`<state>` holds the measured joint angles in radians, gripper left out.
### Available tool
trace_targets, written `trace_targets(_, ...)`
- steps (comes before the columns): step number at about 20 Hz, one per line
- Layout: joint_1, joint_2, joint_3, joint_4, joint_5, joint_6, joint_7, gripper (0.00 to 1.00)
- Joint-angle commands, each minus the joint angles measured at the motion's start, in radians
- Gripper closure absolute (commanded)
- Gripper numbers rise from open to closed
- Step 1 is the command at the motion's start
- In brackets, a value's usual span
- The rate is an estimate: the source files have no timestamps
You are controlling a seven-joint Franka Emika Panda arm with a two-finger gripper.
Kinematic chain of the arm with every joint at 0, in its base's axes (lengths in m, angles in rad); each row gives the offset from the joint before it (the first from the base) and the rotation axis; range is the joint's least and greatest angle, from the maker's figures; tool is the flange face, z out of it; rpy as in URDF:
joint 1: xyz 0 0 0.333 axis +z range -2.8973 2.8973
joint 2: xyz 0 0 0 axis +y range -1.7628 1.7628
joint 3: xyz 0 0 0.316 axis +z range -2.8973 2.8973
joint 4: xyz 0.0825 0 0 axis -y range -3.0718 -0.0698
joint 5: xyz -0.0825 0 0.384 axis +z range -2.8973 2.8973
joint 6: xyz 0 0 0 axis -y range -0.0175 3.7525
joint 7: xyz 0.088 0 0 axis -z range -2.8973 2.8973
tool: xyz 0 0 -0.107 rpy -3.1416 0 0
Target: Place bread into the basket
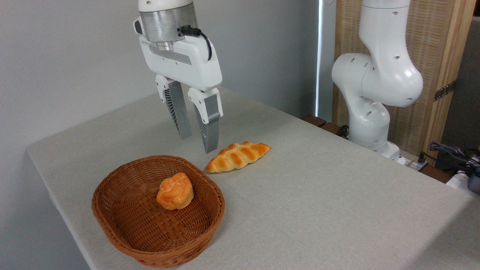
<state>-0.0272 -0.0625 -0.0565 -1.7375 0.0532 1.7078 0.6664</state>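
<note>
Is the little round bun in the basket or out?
In. The bun sits on the basket's woven floor; the claw hangs above, empty.

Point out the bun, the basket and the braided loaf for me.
bun (pixel 175 195), fixed camera, lumpy top.
basket (pixel 112 180), fixed camera, braided rim, left side.
braided loaf (pixel 238 156), fixed camera, middle of the crust.

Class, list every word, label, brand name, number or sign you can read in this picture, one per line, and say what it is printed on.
None: no readable text shows on the gripper, the bread, the basket, the braided loaf, the table or the arm.
</note>
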Motion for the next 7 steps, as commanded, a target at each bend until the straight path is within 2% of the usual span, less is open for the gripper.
trace_targets(1,-0.006,-0.019,0.026,-0.010,0.010,0.001,0.013,0.00)
trace_targets(7,-0.006,-0.006,0.026,0.023,0.007,-0.001,-0.019,0.00)
